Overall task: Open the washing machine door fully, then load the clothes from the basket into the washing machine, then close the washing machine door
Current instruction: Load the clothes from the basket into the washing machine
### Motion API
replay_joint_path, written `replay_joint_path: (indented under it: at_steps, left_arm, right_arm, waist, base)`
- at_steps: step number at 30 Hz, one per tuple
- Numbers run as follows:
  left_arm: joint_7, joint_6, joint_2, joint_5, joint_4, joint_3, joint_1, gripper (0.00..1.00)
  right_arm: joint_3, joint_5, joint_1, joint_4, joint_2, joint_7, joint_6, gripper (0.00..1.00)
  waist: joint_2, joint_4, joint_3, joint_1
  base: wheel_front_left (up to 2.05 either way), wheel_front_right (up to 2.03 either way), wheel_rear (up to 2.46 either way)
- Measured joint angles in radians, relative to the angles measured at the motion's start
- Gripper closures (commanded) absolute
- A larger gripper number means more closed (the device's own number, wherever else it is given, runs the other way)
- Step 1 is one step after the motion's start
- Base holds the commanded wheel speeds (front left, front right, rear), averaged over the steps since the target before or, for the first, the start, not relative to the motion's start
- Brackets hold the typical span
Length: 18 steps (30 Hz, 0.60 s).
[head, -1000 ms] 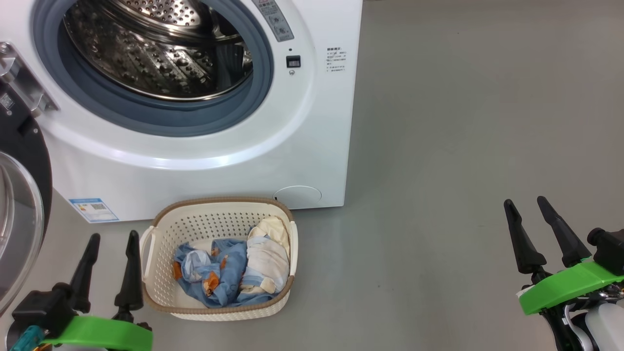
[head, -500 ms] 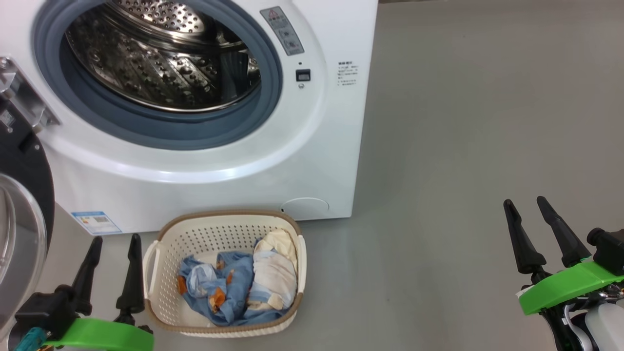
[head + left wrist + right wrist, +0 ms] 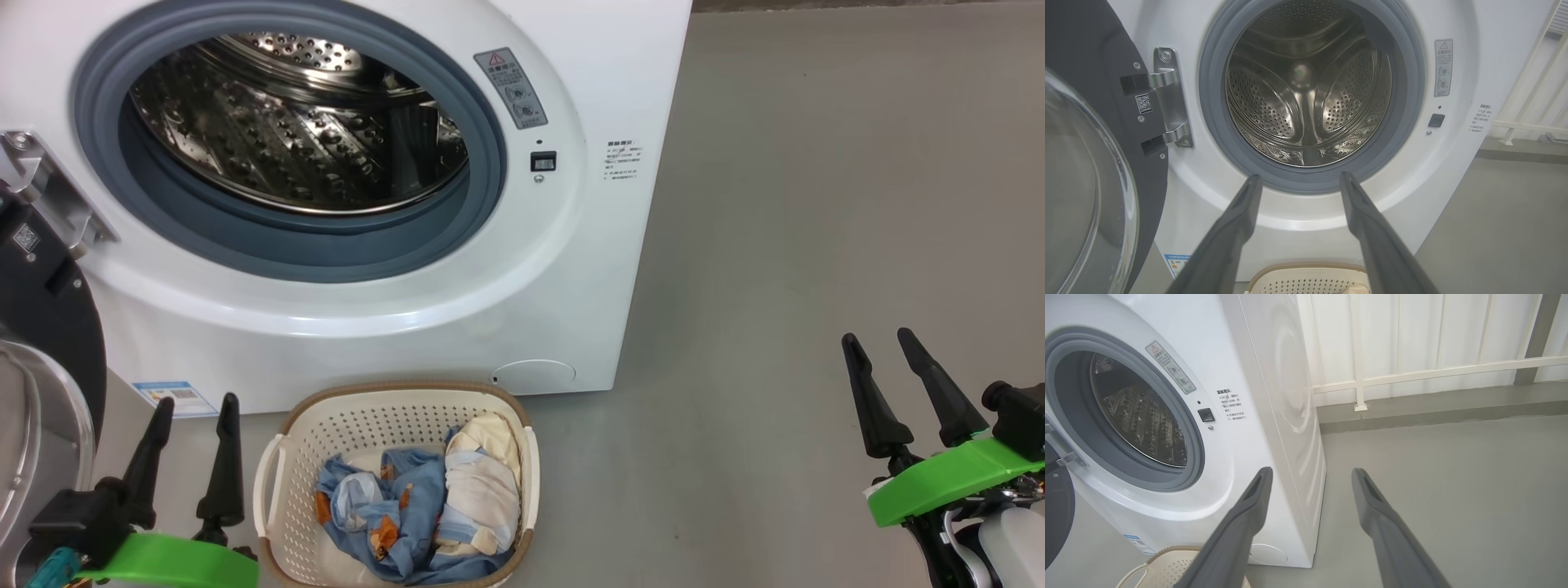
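On the grey floor (image 3: 816, 204), just in front of the washing machine (image 3: 629, 73), the basket (image 3: 351, 420) is sitting with the clothes lying inside it. The light blue garment (image 3: 412, 510) with orange prints is bunching across the left and middle. The cream-white cloth (image 3: 482, 490) is resting against it on the right side. The washing machine door (image 3: 57, 335) is hanging swung open at the left, and the steel drum (image 3: 310, 147) is showing behind the grey gasket (image 3: 326, 257). The left pincer (image 3: 197, 400) is hovering just left of the basket, its fingers pointing up and spread apart. The right pincer (image 3: 877, 335) is hovering over the floor well to the right of the machine, its fingers likewise parted. Seen from the left wrist, the left pincer's fingers are pointing toward the lower edge of the drum opening, with the basket's rim showing below between them.
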Motion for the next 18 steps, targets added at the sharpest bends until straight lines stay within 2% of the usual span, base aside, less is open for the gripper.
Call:
replay_joint_path:
  at_steps: [18]
  left_arm:
    - [0.000,0.000,-0.025,0.020,0.004,0.013,0.000,0.00]
  right_arm:
    - [-0.002,0.000,0.000,-0.003,0.001,0.000,0.000,0.00]
  waist:
    - [0.0000,-0.001,0.012,-0.0001]
  base:
    - [0.00,0.00,0.00]
